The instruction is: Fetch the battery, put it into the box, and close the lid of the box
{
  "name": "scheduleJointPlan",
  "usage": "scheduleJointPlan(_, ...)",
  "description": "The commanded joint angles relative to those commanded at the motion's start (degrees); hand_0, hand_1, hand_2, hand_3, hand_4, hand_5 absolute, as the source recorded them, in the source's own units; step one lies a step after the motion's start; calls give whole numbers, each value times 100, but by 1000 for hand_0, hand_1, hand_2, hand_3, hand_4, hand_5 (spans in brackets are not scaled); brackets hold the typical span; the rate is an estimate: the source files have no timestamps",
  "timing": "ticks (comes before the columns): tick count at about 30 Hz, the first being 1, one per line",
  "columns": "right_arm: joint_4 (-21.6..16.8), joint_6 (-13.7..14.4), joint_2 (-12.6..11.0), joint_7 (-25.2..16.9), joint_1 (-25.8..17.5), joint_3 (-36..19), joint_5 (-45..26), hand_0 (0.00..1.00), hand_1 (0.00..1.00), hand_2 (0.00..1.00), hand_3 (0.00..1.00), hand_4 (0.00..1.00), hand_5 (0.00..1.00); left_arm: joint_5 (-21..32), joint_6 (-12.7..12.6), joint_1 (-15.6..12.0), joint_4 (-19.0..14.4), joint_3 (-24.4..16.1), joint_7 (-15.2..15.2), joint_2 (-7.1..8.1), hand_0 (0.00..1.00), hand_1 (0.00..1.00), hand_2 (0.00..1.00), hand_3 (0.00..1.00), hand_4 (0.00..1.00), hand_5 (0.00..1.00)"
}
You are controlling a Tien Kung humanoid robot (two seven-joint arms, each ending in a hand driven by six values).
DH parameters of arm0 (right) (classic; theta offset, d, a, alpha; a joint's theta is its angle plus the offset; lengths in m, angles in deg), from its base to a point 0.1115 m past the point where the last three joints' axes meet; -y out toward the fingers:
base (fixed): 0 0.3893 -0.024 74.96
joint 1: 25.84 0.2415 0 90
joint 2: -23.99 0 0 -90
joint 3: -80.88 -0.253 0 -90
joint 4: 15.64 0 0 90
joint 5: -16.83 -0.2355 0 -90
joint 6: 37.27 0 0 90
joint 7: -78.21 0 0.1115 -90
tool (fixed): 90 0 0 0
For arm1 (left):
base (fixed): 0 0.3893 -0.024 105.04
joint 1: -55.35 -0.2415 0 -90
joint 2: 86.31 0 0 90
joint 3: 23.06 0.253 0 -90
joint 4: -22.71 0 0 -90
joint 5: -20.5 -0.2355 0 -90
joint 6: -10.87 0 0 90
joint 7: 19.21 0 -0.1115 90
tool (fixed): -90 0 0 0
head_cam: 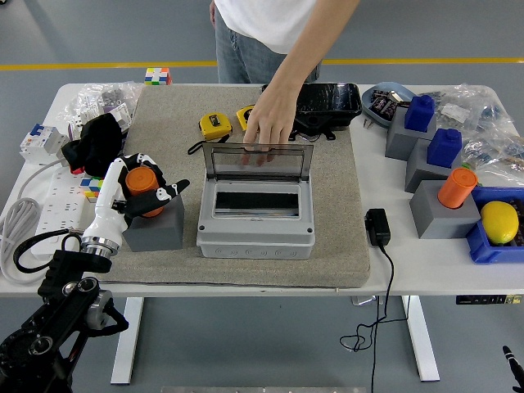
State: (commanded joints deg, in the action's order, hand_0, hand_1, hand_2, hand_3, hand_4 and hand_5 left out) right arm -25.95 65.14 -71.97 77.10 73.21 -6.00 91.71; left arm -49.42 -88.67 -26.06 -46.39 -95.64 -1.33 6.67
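Black fingers (135, 160) with white patches on the robot's left hand (139, 192) curl around an orange battery (141, 187), a short upright cylinder seated in a grey block holder (154, 228) at the left of a beige mat (327, 205). The thumb and fingers close on the cylinder's sides, so the hand appears to have hold of it, though it has not yet left the holder. This looks like the fetching step. The next move likely calls for lifting the battery straight up out of its socket, then carrying it right to the grey box (255, 223), which sits just beside the holder at the mat's centre. The box's clear lid (258, 162) stands upright and open, showing a dark slot inside. A person's hand (268, 123) reaches from the far side and touches the lid's top edge. The right hand's fingertips just show at the lower right edge.
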Motion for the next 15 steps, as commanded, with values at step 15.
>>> scheduleJointPlan(15, 0, 4, -21, 7, 15, 10, 3, 877, 877, 833, 868, 998, 998, -945, -441, 168, -500, -43, -248, 139, 20, 2, 47, 47, 998, 42)
